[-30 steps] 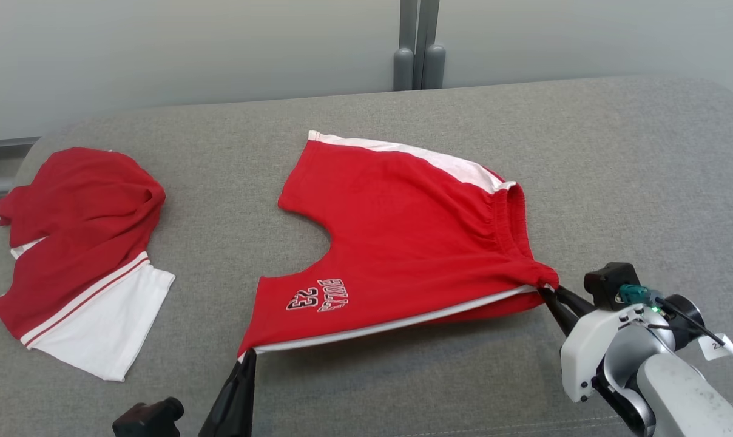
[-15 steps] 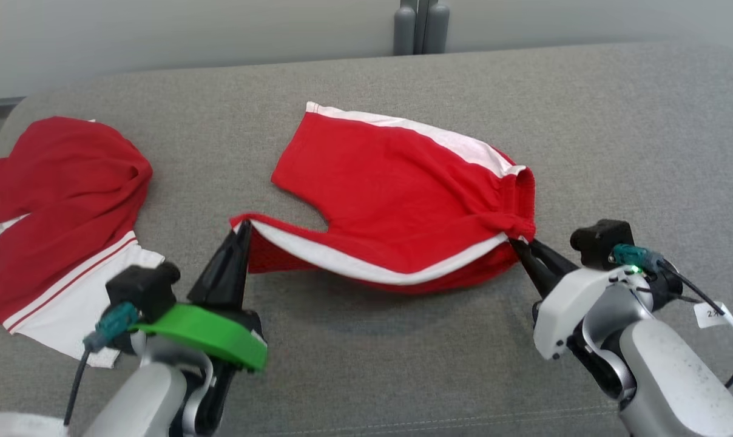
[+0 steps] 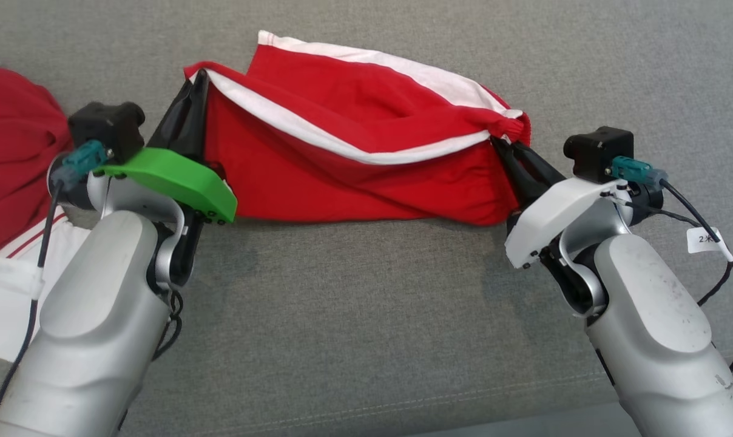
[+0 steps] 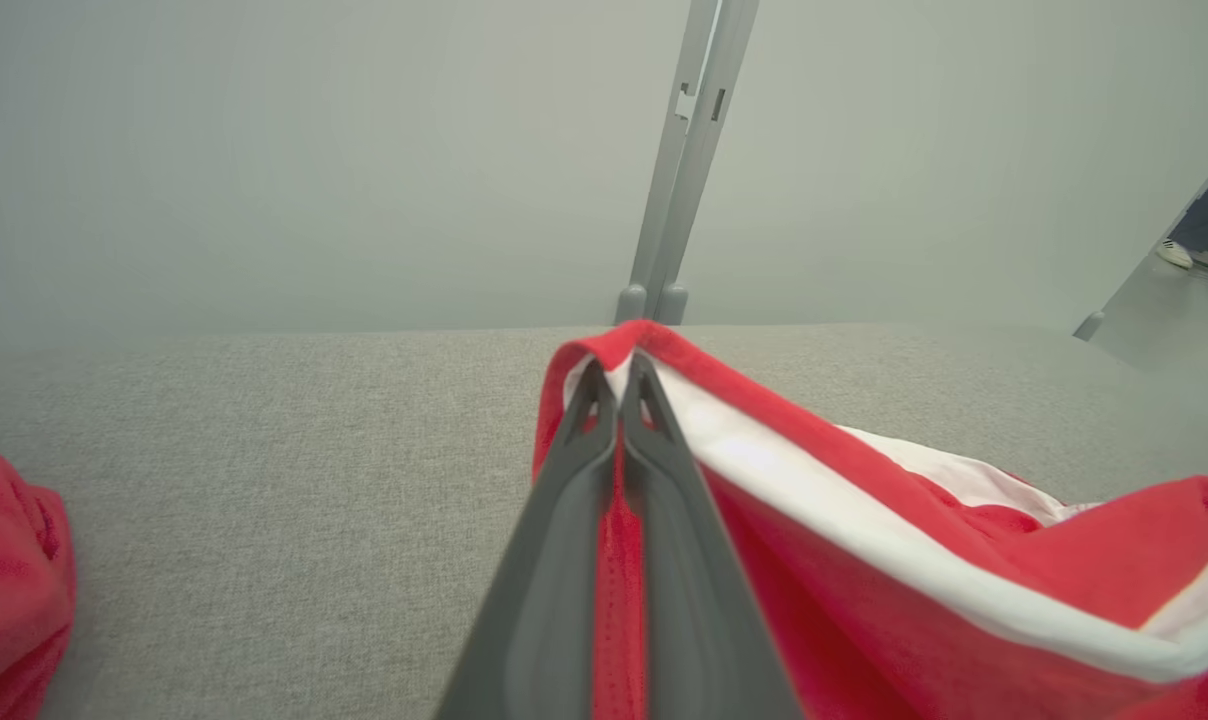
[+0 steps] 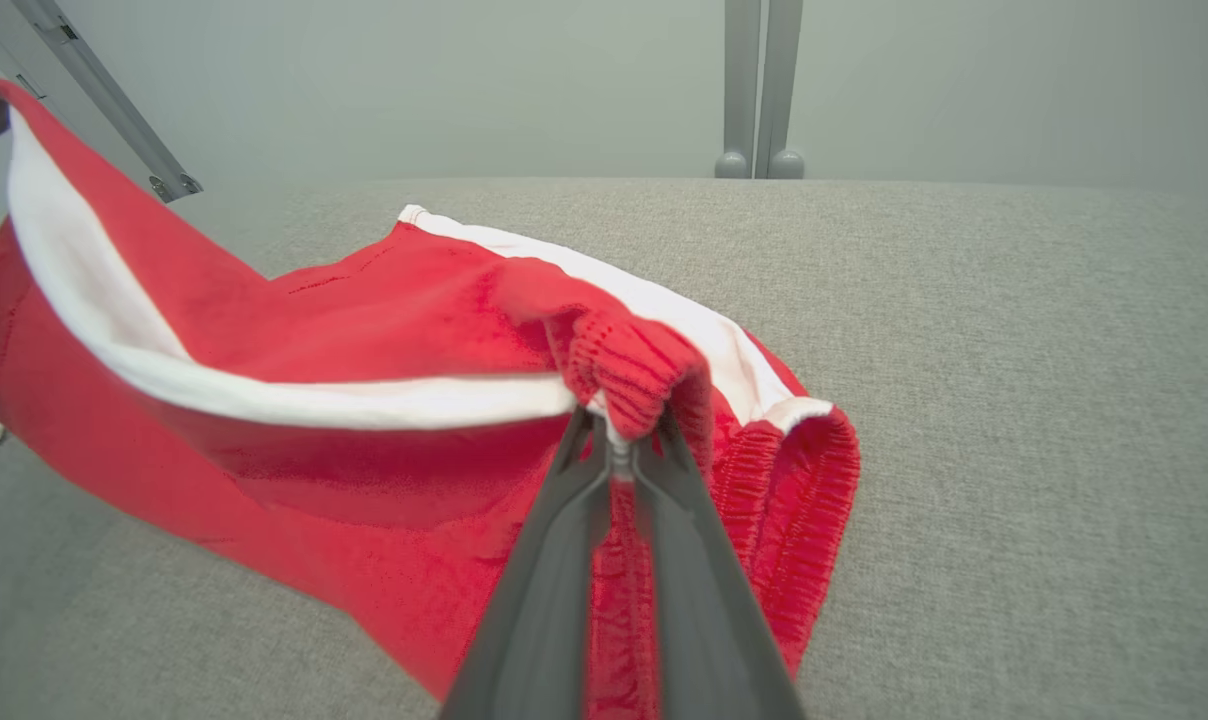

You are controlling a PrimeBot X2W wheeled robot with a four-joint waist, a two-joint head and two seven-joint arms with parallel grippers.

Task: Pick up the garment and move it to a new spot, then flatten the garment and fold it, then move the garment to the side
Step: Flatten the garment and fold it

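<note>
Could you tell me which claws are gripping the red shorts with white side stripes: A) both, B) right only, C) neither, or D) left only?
A: the left claw is shut on a hem corner and the right claw on the elastic waistband of the red shorts with white side stripes.

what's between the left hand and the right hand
The red shorts span that whole stretch, gripped by the left hand at one end and the right hand at the waistband; the head view shows it.

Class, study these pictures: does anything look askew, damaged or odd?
Nothing damaged. The red shorts hang half-lifted between left hand and right hand, waistband bunched at the right grip; another red garment lies rumpled at left.
</note>
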